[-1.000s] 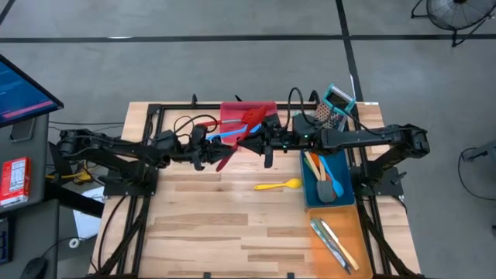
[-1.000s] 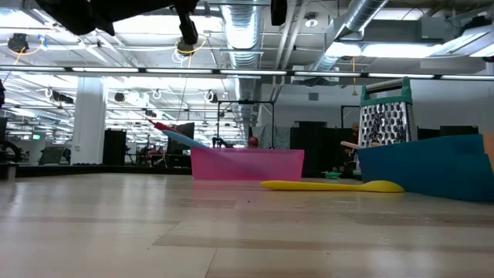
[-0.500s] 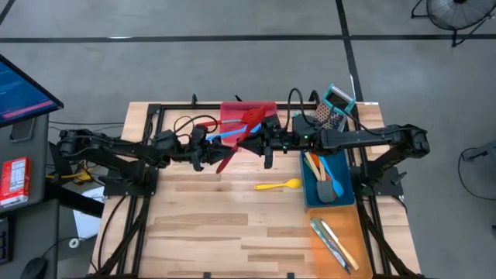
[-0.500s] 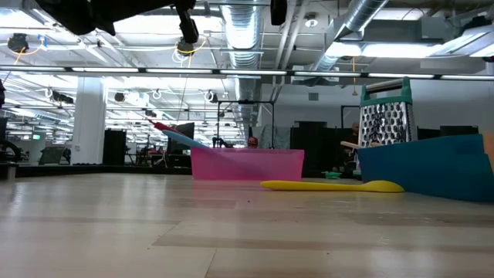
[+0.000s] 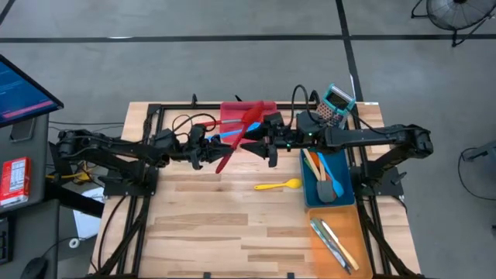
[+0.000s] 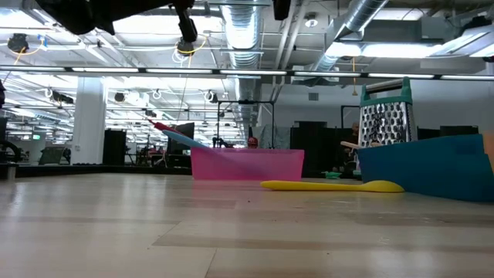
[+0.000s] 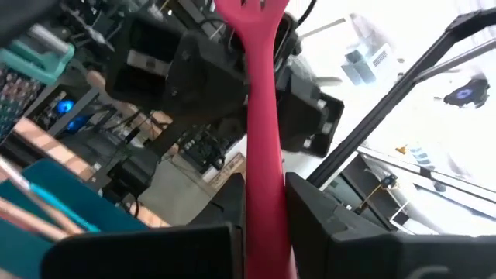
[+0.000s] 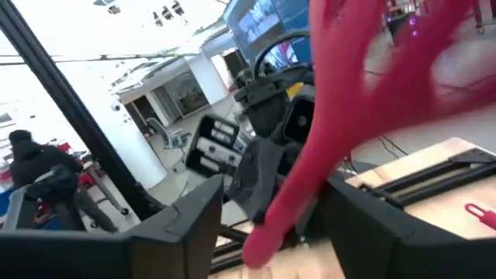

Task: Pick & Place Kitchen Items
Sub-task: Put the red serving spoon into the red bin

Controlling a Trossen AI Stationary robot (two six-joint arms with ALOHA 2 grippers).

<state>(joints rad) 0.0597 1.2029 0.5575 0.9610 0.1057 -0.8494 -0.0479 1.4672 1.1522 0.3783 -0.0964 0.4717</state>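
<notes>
A red slotted turner [image 5: 235,141] hangs over the table's far middle, above the red tray [image 5: 232,108]. My left gripper [image 5: 214,152] reaches in from the left and is shut on its handle. My right gripper [image 5: 254,142] faces it from the right, open, with a finger on either side of the turner [image 8: 310,178]; whether they touch it I cannot tell. A blue utensil [image 6: 174,133] leans on the red tray's rim. A yellow spoon [image 5: 277,185] lies flat on the table. My left gripper pinches the red turner's handle [image 7: 266,221] between its two fingers [image 7: 333,225]. It comes level from the table's left, with the fingers across the handle. The turner is lifted clear, slanting, its slotted head [image 7: 249,6] toward the far right and its free handle end [image 5: 221,165] toward the near side.
A blue tray [image 5: 344,180] holding several utensils and an orange tray [image 5: 353,232] with silver cutlery stand along the right side. A teal-topped grater [image 5: 335,107] stands at the far right corner. Bare wood spreads over the near half.
My right gripper has opened. The red turner stays where it was in my left gripper.
</notes>
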